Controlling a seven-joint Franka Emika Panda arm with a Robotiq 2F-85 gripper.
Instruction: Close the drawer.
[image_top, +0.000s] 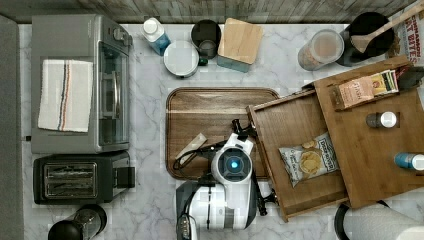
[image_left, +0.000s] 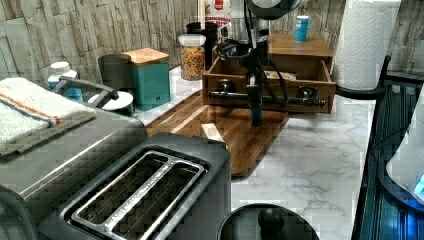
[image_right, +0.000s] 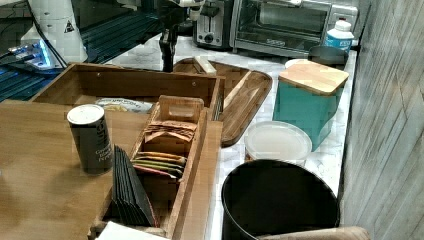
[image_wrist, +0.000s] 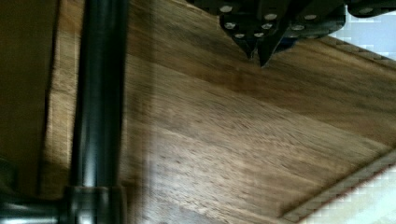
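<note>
At centre right of the top view, the drawer (image_top: 300, 155) is standing pulled well out from under the cabinet top (image_top: 372, 145), a bag of chips (image_top: 308, 159) lying flat inside it. Scanning the left view from left to right, I am passing the toaster (image_left: 145, 195), then the serving tray (image_left: 235, 132), then the gripper (image_left: 256, 117) hanging over the tray just in front of the drawer's plank front, close to the dark bar handle (image_left: 265, 97). From the wrist view I am reading the gripper's fingertips (image_wrist: 258, 52) as pressed together with nothing between them, the handle running alongside.

I am judging the drawer as stiff, fairly light wood, the chips adding almost nothing, so it should slide on a steady push. I am thinking the best contact is the flat front near the middle of the bar, since pushing off-centre could skew it in its slot. Gripping seems unnecessary
</note>
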